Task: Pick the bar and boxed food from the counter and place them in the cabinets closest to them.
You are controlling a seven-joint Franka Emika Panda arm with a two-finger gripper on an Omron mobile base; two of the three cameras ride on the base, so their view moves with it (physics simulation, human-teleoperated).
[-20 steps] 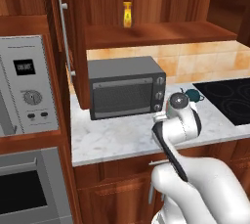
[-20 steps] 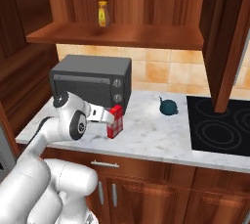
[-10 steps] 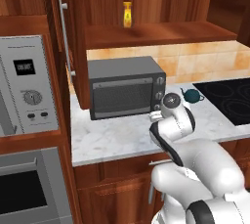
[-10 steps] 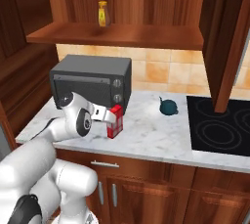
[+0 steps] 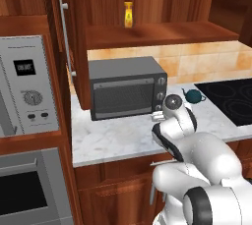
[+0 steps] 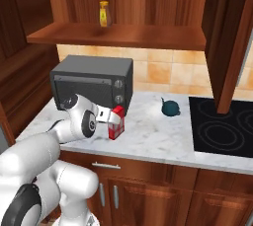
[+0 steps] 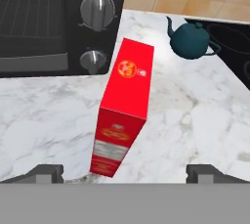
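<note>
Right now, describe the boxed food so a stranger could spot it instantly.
Find the toaster oven on the marble counter. The boxed food stands just before its knob side. It is the tall slim red carton; the nearby teapot is round and dark teal.

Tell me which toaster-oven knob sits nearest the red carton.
The lower small round knob on the black toaster oven, just left of the tall red carton; the larger knob sits above.
</note>
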